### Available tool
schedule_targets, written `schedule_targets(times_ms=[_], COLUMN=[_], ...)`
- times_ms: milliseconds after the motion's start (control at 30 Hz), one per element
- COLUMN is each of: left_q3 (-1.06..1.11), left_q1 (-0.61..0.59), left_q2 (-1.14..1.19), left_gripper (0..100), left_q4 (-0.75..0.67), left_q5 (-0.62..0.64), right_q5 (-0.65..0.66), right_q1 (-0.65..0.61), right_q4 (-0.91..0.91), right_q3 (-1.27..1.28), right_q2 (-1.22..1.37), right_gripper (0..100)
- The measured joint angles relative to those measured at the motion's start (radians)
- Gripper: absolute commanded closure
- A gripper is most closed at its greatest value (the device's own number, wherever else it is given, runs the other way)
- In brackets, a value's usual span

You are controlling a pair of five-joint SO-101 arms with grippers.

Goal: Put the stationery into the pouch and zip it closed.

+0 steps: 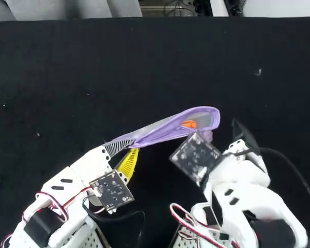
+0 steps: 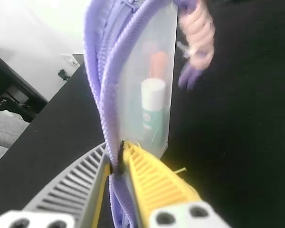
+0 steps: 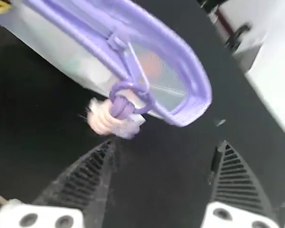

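Observation:
A clear pouch with purple zipper edging is held up off the black table. My left gripper, with one grey and one yellow finger, is shut on the pouch's end. Through the clear wall I see stationery: an orange item and a white-capped item. The zipper pull carries a purple and pink tassel that hangs loose. My right gripper is open just below the tassel, near the pouch's other end, touching nothing.
The black table stretches wide behind and to both sides of the pouch. Both arm bodies crowd the near edge. A small white speck lies at the far right.

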Motion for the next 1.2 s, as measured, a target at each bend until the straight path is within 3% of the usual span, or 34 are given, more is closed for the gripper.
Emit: schedule_targets(times_ms=[333, 500, 600, 933, 1200], left_q3=[0.000, 0.000, 0.000, 0.057, 0.060], left_q1=[0.000, 0.000, 0.000, -0.002, -0.003], left_q2=[0.000, 0.000, 0.000, 0.000, 0.000], left_gripper=[97, 97, 97, 97, 97], left_q4=[0.000, 0.000, 0.000, -0.118, -0.123], left_q5=[0.000, 0.000, 0.000, 0.054, 0.097], right_q5=[-0.232, -0.316, -0.344, -0.390, -0.430], right_q1=[-0.006, -0.129, -0.186, -0.206, -0.324], right_q4=[-0.037, -0.037, -0.055, -0.103, -0.133], right_q3=[0.135, 0.141, 0.175, 0.180, 0.180], right_q2=[-0.052, -0.224, -0.245, -0.242, -0.242], right_gripper=[69.1, 69.1, 69.1, 69.1, 69.8])
